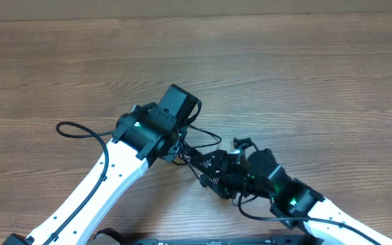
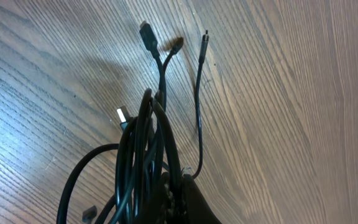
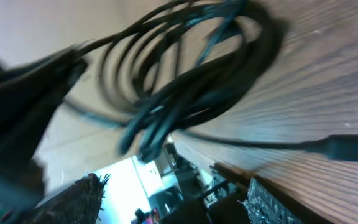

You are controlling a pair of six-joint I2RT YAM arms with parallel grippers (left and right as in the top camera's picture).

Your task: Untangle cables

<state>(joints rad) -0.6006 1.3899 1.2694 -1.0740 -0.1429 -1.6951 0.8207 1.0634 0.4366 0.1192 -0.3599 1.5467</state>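
- Black cables [image 2: 146,149] hang as one tangled bundle of loops from my left gripper [image 2: 180,202], which is clamped shut on them at the bottom edge of the left wrist view.
- Three loose ends fan out past the loops: a black plug [image 2: 146,34], a brownish-tipped plug [image 2: 176,43] just beside it, and a thin strand [image 2: 199,106] running off on its own to the right.
- A silver-tipped connector [image 2: 122,115] sticks out on the left side of the bundle.
- From overhead, both wrists meet over the near middle of the wooden table [image 1: 305,61]. The bundle sits between them, mostly hidden, with only a few thin strands showing.
- My right gripper [image 1: 208,169] is right up against the bundle. Its wrist view is badly blurred, with the coil filling the upper part of the frame above the wood.
- The right claw is open, not pinching a strand.
- A thicker arm cable [image 1: 80,129] loops onto the table beside the left arm, apart from the bundle.
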